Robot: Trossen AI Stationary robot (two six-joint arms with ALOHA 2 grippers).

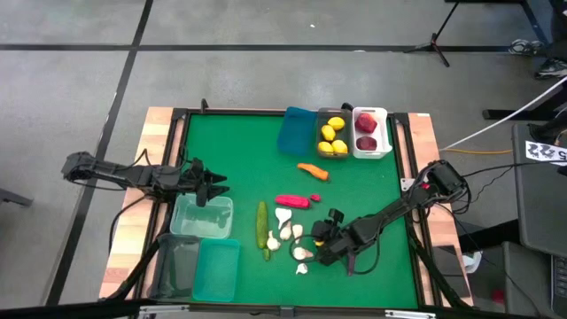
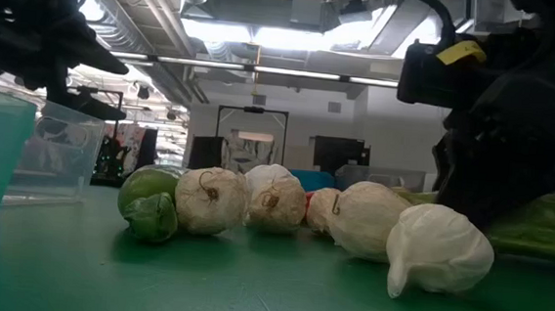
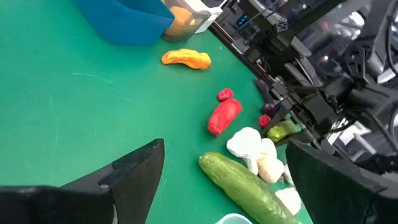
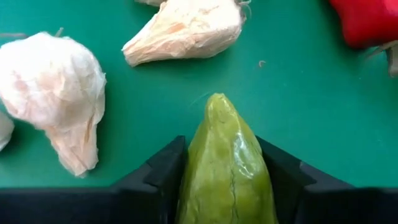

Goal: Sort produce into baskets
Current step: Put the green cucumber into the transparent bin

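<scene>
My right gripper is low over the green mat, right of the garlic, and is shut on a pale green pointed vegetable. Several white garlic bulbs lie beside a long green cucumber. A pink pepper and an orange carrot lie farther back. My left gripper is open and empty above the far edge of the pale clear bin. At the back, lemons lie in a grey-clear bin and red and dark pieces in the white bin. My right gripper pinches the pale green vegetable by its two sides between its two fingers. The fingers come slanting down from the table's right side and lie along it. Its pointed tip sticks out past the fingertips. I cannot tell whether it is clear of the mat.
An empty blue bin stands left of the lemon bin. A dark clear bin and a teal bin stand at the near left. Wooden table edges frame the mat. The mat's left middle is bare.
</scene>
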